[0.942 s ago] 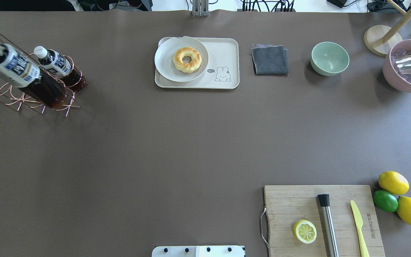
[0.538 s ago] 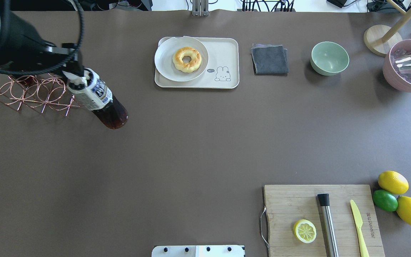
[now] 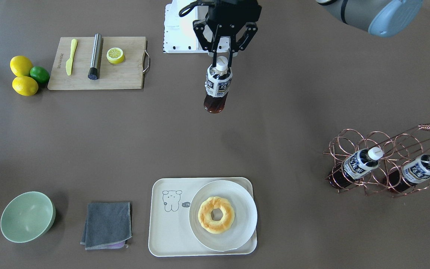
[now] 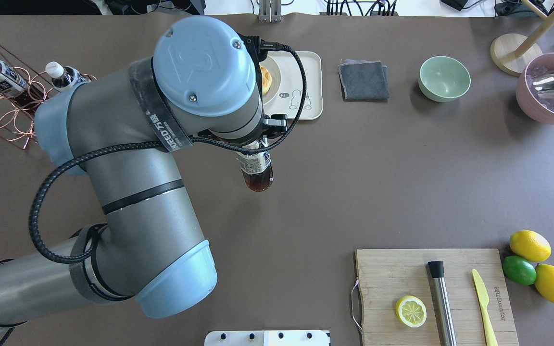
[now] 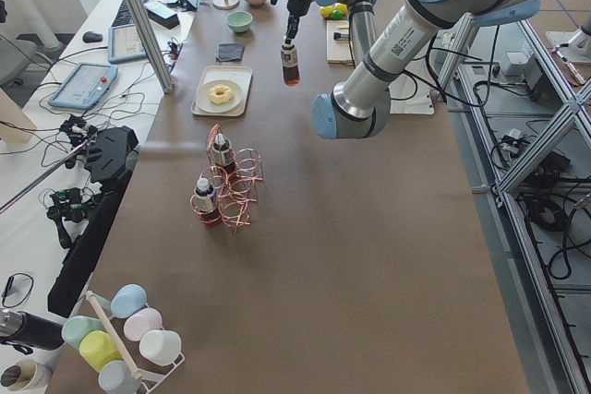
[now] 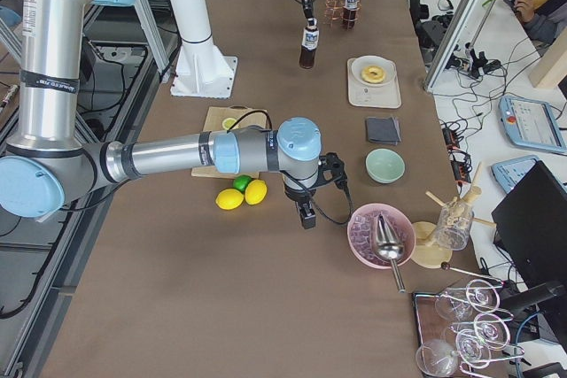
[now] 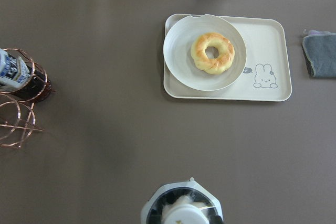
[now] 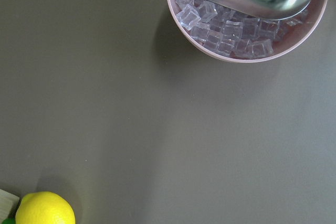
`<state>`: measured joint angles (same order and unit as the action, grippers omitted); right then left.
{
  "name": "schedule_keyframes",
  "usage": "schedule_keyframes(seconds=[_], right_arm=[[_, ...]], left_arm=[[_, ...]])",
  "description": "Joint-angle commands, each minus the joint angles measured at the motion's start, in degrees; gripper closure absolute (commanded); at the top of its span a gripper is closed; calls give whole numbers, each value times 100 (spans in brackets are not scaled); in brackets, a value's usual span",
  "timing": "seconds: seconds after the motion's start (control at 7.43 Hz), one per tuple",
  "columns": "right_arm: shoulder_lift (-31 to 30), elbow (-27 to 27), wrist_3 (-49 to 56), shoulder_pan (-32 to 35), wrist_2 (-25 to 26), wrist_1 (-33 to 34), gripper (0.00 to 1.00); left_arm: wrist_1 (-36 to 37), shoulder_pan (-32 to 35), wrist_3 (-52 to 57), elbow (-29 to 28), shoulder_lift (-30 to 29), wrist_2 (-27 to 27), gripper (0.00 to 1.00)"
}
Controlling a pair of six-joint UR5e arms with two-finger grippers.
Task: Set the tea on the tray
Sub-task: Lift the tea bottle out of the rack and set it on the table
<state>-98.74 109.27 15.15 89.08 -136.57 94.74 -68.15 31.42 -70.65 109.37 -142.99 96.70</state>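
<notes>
My left gripper [image 3: 221, 56] is shut on the white cap of a tea bottle [image 3: 218, 86], which hangs upright above the middle of the table. From overhead, my arm hides the gripper and only the bottle's lower part [image 4: 257, 172] shows, just in front of the tray [image 4: 307, 67]. The cream tray [image 3: 170, 224] carries a round white plate [image 3: 245, 209] with a doughnut; its rabbit-side half is bare [image 7: 262, 40]. Two more tea bottles [image 3: 360, 162] [image 3: 422, 168] lie in the copper wire rack [image 3: 386, 145]. My right gripper [image 6: 306, 217] shows only in the exterior right view; it is open and empty.
A grey cloth [image 4: 363, 80] and a green bowl [image 4: 444, 78] sit right of the tray. A pink bowl of ice with a scoop [image 4: 553, 89] is at the far right. A cutting board [image 4: 392, 274] with lemon half, steel muddler and knife is near right, with lemons and a lime [image 4: 529, 245] beside it.
The left arm has carried the tea bottle from beside the wire rack rightward to the table's middle, in front of the tray. The arm now fills the overhead view's left half.
</notes>
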Motion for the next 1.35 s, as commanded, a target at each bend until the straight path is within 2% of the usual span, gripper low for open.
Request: schedule_keyframes(seconds=[0.0,0.81,0.94,1.08,1.21], right_arm=[[47,-2,-65,-66,-19,0,0],[65,24,-56,-58,-37,9,0],[65,24,-48,-58,-80,9,0],[74,15,13,-58,-98,0,0],[74,24,-3,-58,-324,0,0]], left_arm=[[-462,-241,-10,-171,262,-28,100],[-700,-742,-19,-259,324,-476,100],[-700,-743,-10,-250,333,-476,89],[-700,-743,-10,-232,350,-485,26],[-691,-743,-10,-215,350,-485,4]])
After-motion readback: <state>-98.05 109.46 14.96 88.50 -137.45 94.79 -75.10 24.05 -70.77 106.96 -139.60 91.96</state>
